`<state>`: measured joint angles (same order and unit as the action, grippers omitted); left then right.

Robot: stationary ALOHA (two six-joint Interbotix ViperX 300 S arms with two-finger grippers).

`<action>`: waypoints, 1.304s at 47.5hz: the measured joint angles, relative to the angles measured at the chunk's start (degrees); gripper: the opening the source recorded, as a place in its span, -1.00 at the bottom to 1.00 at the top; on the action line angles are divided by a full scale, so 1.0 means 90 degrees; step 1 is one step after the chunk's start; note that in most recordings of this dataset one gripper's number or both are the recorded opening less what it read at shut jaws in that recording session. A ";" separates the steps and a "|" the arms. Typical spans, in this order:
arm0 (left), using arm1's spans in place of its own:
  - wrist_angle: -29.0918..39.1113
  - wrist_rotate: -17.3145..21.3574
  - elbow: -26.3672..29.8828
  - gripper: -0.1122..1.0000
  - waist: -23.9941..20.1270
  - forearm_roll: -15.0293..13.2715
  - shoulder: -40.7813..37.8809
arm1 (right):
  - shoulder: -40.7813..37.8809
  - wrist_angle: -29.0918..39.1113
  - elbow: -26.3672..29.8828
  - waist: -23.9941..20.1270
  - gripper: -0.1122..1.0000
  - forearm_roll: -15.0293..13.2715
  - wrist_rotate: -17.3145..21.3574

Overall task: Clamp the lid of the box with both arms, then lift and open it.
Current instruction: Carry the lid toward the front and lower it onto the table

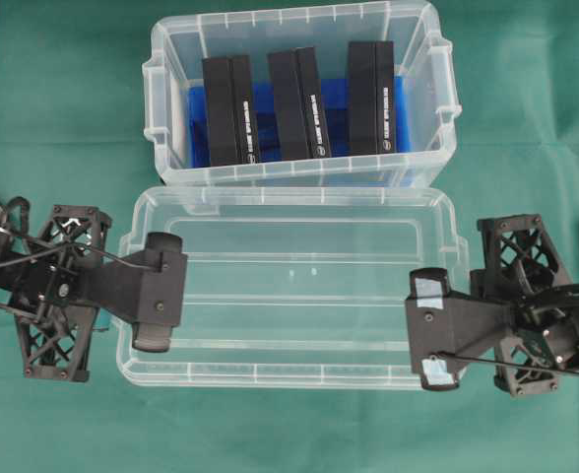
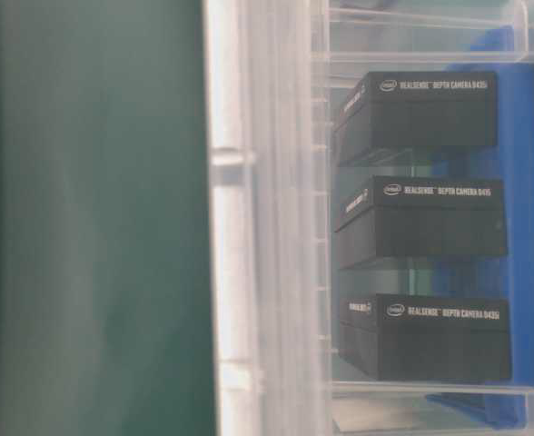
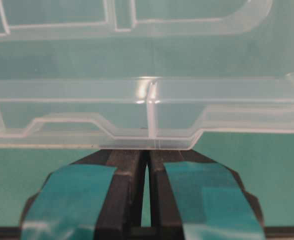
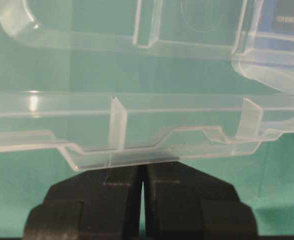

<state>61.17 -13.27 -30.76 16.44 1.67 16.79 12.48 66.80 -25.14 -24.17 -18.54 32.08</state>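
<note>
Pinching the lid [image 1: 289, 296] at its end tabs, the left end effector [image 1: 159, 293] and right end effector [image 1: 429, 330] are both clenched on it. The lid is held up just in front of the open box [image 1: 299, 59] on the green table [image 1: 63, 118], with three black blocks [image 1: 299, 103] inside the box.

Lid [image 1: 289, 296] held up before box [image 1: 299, 99].

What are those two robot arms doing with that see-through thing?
The two arms are holding a clear plastic lid by its short ends. The left gripper pinches one end tab and the right gripper pinches the other. The lid is already off the box and is held up in front of it. The box is open, with three black blocks standing inside on a blue liner.
</note>
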 measured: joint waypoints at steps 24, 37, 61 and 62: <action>-0.0938 -0.0547 -0.0459 -0.77 0.0215 -0.0010 -0.0449 | -0.0195 -0.1318 -0.0859 -0.0098 -0.80 0.0000 0.0664; -0.1719 -0.0723 -0.0918 -0.77 0.0215 0.0000 -0.0791 | -0.0410 -0.2109 -0.1309 -0.0088 -0.80 -0.0068 0.0918; -0.2471 -0.0742 -0.1201 -0.77 0.0205 0.0010 -0.1152 | -0.0850 -0.3105 -0.1797 -0.0020 -0.80 -0.0254 0.1104; -0.2461 -0.0742 -0.1201 -0.77 0.0215 0.0010 -0.1162 | -0.0859 -0.3125 -0.1807 -0.0020 -0.80 -0.0264 0.1104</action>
<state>39.02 -19.95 -41.57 18.37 1.76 6.33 4.75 38.67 -41.40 -24.35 -20.92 42.01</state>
